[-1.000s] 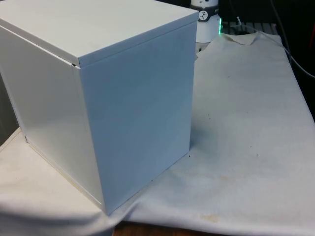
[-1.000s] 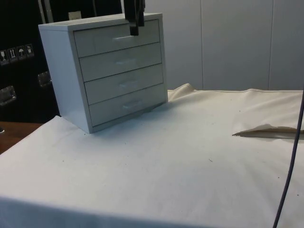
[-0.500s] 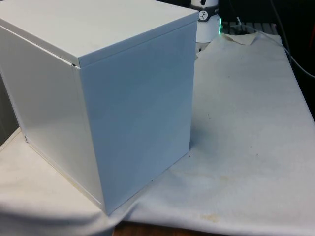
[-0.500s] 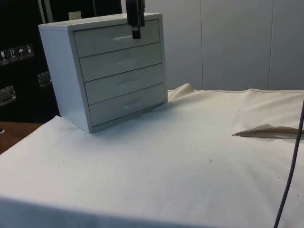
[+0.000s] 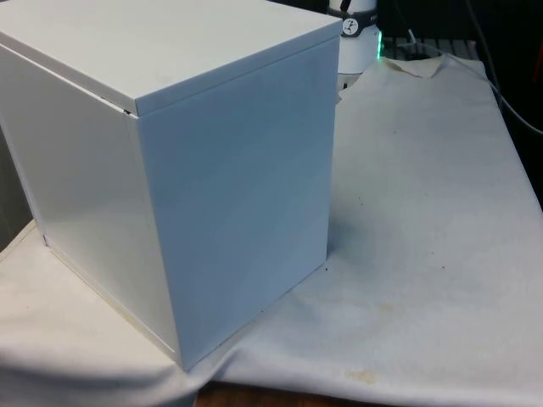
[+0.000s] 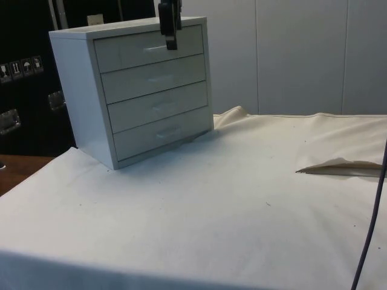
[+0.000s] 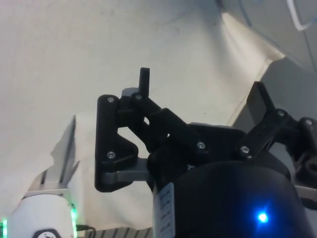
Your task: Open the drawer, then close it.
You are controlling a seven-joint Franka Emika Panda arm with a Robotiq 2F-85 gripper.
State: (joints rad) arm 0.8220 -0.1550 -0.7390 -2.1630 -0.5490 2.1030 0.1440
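Chest of drawers (image 6: 139, 90): white, four drawers, standing on the surface at the side view's left; its plain back and side (image 5: 170, 170) fill the front view's left.
Top drawer (image 6: 148, 48): flush with the chest's face — pushed in like the three beneath it.
Claw (image 6: 170, 36): black, hanging from above just in front of the top drawer, beside its handle; whether it touches I cannot tell. In the wrist view the claw (image 7: 203, 96) has its fingers (image 7: 144, 82) spread wide apart, grasping nothing.
Surface (image 6: 242, 199): white cloth, with a fold (image 6: 338, 167) toward the side view's right.
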